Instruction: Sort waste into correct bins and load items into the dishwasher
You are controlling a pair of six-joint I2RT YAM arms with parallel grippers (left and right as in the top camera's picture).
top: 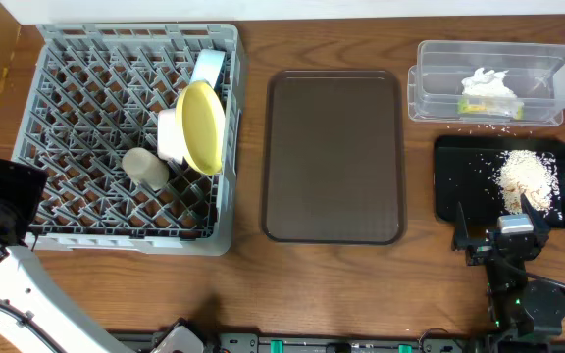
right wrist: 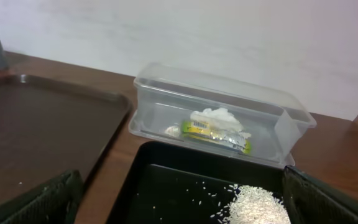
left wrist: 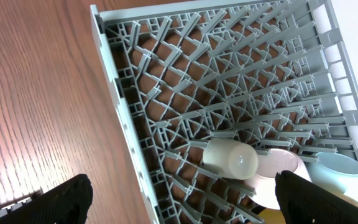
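Note:
The grey dish rack (top: 67,147) holds the yellow-green plate (top: 202,127) on edge, the light blue bowl (top: 209,67), the white bowl (top: 170,132) and the pale cup (top: 145,169) on its side. The clear tub (top: 430,93) holds the napkin (top: 487,83) and the snack wrapper (top: 493,108). Rice crumbs (top: 528,176) lie in the black tray (top: 459,176). My left gripper (left wrist: 185,205) is open and empty above the rack's edge (left wrist: 123,124), near the cup (left wrist: 229,157). My right gripper (right wrist: 185,205) is open and empty over the black tray's (right wrist: 166,180) near edge. No chopsticks are in view.
The brown serving tray (top: 333,157) lies bare between the rack and the bins. A few stray rice grains (top: 484,126) lie on the table between the tub and the black tray. The table's front edge runs just behind both arms.

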